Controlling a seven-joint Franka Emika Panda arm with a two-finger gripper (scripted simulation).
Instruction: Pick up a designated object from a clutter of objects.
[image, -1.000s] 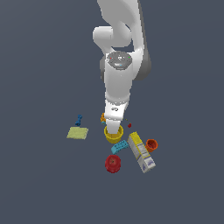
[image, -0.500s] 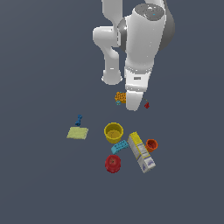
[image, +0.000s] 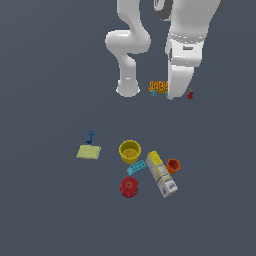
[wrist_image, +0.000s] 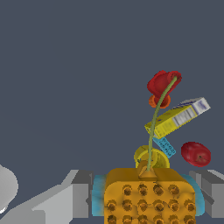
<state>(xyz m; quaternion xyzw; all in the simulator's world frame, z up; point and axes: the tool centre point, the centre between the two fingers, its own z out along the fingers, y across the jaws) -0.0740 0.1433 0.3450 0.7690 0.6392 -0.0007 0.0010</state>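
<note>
The designated object (image: 158, 86), a small orange bumpy toy with blue-teal ends, hangs in the air well above the clutter, and my gripper (image: 165, 91) is shut on it. In the wrist view the toy (wrist_image: 148, 197) sits between the grey fingers (wrist_image: 75, 199), its teal ends against the pads. A thin green stem with a red cherry-like piece (wrist_image: 162, 82) rises from the toy; the same red piece (image: 190, 95) shows beside the hand. The clutter of objects lies on the floor around the yellow cup (image: 129, 151).
Next to the yellow cup lie a light-blue brick (image: 135, 168), a white-yellow-blue box (image: 161, 174), an orange cup (image: 173, 166) and a red round thing (image: 128, 187). A yellow-green flat square (image: 88, 152) and a tiny blue piece (image: 90, 137) sit toward the exterior view's left. The arm's base (image: 128, 89) stands behind.
The arm has risen from just over the yellow cup and swung toward the exterior view's right, carrying the orange toy up off the floor with it.
</note>
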